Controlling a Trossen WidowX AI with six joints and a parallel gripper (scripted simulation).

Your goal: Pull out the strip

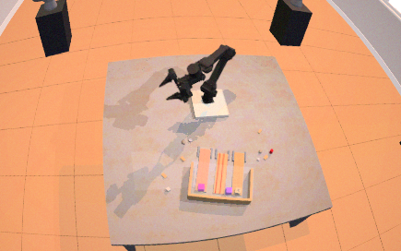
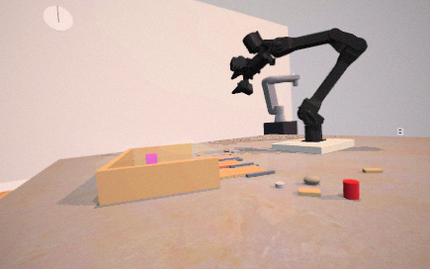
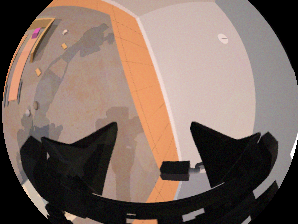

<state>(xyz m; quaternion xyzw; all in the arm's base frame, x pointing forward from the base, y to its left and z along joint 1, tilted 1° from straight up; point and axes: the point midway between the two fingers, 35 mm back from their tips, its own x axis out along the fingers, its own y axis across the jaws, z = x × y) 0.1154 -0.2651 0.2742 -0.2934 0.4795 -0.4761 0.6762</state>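
Observation:
A small tan cube with a dark mark (image 1: 238,191), the labelled one, sits at the walled end of the right orange strip (image 1: 239,168) (image 2: 235,172). A purple cube (image 1: 229,190) is close to its left, by the narrow striped middle strip (image 1: 221,168); what lies under it is hard to tell. A magenta cube (image 1: 201,187) (image 2: 151,158) (image 3: 36,33) sits on the left salmon strip (image 1: 203,166) (image 3: 22,65). My gripper (image 1: 164,91) (image 2: 233,84) (image 3: 155,126) is open and empty, high above the table and far from the strips. The labelled cube is hidden in the exterior view.
A wooden three-sided tray (image 1: 219,198) (image 2: 159,181) surrounds the cubes, open toward the arm's base. Grey rails (image 1: 198,152) flank the strips. A red cylinder (image 1: 271,150) (image 2: 351,189) and small blocks and pebbles lie right of the tray; others lie left of it, including a white piece (image 1: 168,189).

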